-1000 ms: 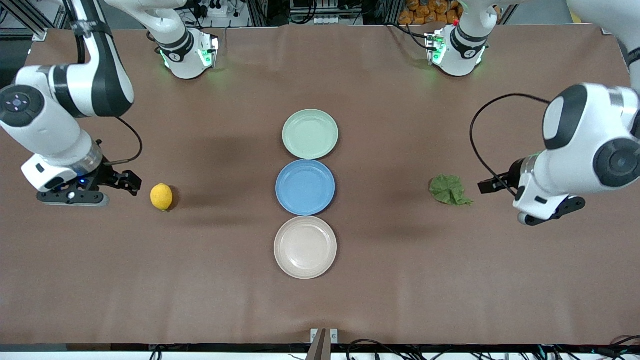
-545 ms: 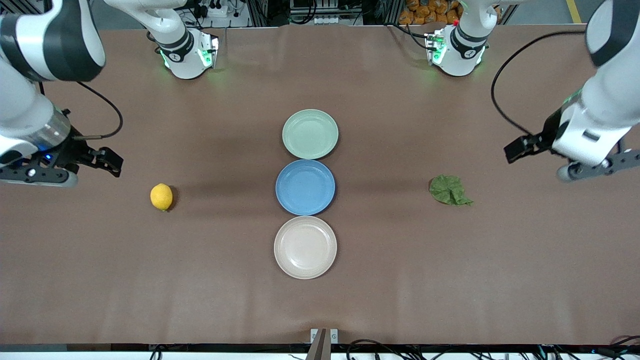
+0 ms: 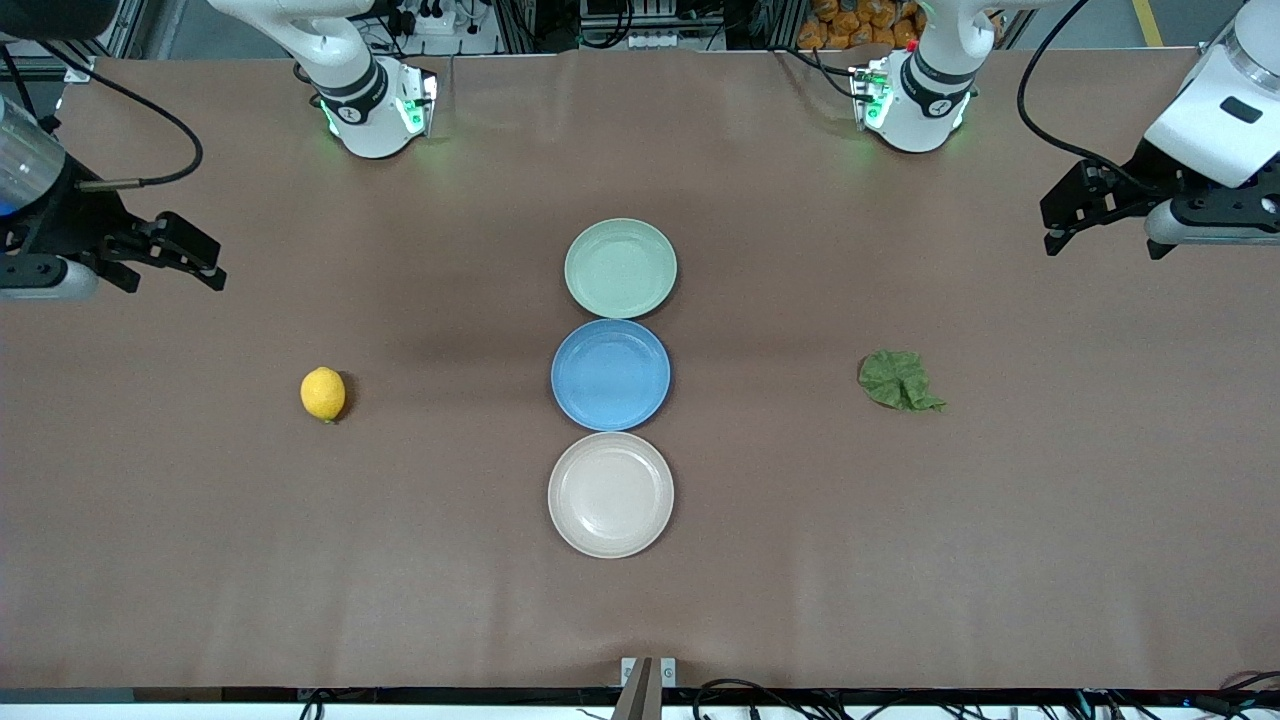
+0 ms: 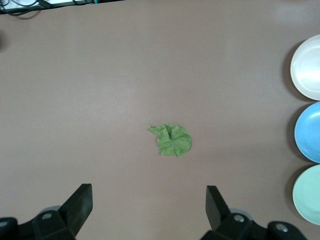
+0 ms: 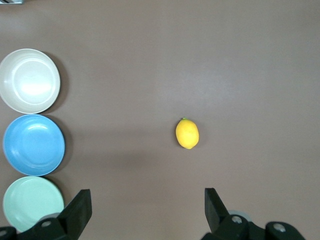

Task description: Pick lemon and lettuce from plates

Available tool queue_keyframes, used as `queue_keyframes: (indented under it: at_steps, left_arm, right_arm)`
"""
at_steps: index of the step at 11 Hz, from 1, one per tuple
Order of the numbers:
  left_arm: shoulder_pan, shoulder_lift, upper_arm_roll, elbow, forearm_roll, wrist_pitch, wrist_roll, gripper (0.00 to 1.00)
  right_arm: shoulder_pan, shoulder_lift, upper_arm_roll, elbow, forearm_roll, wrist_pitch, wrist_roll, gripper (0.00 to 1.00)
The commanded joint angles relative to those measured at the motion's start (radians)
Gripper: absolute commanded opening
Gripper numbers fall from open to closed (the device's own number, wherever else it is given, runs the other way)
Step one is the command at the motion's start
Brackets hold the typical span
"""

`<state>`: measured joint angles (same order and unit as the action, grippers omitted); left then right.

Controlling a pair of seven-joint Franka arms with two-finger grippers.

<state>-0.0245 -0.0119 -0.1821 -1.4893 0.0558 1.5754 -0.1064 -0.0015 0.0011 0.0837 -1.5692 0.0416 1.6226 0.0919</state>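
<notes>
You see both arms have lifted away, left gripper (image 3: 1060, 215) and right gripper (image 3: 190, 255) wide open and empty, leaving lemon (image 3: 323, 393) and lettuce (image 3: 899, 380) on the table, the plates (image 3: 620, 268) bare, so picking looks finished.

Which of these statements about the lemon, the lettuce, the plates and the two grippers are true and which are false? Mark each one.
1. The lemon lies on the pale green plate. False: it lies on the table toward the right arm's end.
2. The lettuce lies on the table, on no plate. True.
3. The left gripper holds the lettuce. False: it is open, above it.
4. The right gripper is open. True.
5. The blue plate sits between the pale green plate and the beige plate. True.
</notes>
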Motion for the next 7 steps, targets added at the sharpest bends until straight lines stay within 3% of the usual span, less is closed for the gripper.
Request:
queue_keyframes:
  at_steps: [1, 3, 6, 7]
  left_arm:
    - [0.003, -0.031, 0.015, -0.022, -0.066, -0.023, 0.057, 1.00]
    - [0.001, -0.036, 0.076, -0.022, -0.144, -0.070, 0.060, 1.00]
    - [-0.006, -0.036, 0.078, -0.022, -0.117, -0.074, 0.059, 1.00]
    - [-0.008, -0.036, 0.078, -0.022, -0.106, -0.074, 0.059, 1.00]
  right_arm:
    - [0.000, 0.002, -0.001, 0.028, 0.032, -0.045, -0.017, 1.00]
    - [0.000, 0.002, -0.005, 0.037, 0.028, -0.055, -0.024, 1.00]
    - [0.017, 0.005, -0.021, 0.054, 0.017, -0.081, -0.084, 1.00]
    - [0.053, 0.004, -0.062, 0.060, 0.011, -0.092, -0.090, 1.00]
